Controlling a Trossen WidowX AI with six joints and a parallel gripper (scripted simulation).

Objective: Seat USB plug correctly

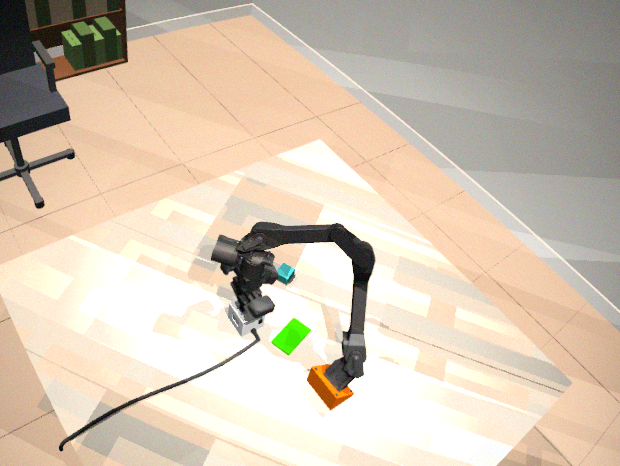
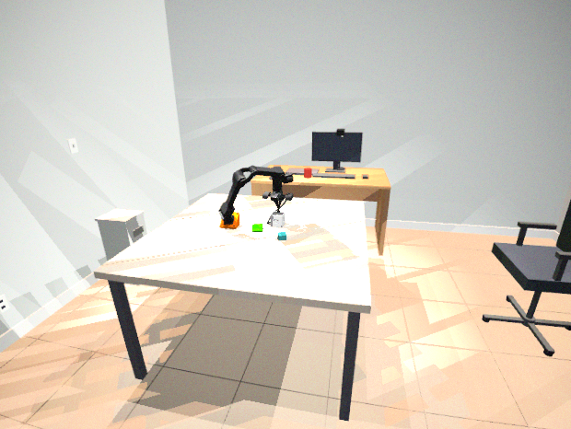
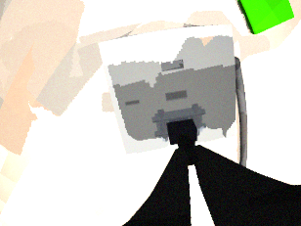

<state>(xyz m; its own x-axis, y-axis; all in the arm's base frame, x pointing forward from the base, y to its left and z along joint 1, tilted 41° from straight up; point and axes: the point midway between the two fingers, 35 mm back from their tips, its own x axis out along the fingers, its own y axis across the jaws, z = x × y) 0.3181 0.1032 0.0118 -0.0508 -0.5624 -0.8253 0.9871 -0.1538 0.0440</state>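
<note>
The white power cube (image 1: 248, 326) (image 2: 277, 221) (image 3: 137, 121) stands on the table, with several dark slots on its top in the wrist view. The black USB plug (image 3: 182, 131) is upright at the top's near edge, in front of a grey-blue bracket-like socket surround (image 3: 172, 115). My gripper (image 3: 189, 155) (image 2: 278, 210) points down over the cube and is shut on the plug. The plug's metal end and the socket opening are hidden, so its depth and which way round it is cannot be told.
A black cable (image 1: 190, 378) (image 3: 242, 112) runs from beside the cube across the table. A bright green flat block (image 1: 290, 336) (image 2: 257, 227) (image 3: 269, 15) lies between the cube and the orange arm base (image 1: 319, 387) (image 2: 237, 221). A teal block (image 1: 285, 273) (image 2: 282, 236) lies near the arm's wrist.
</note>
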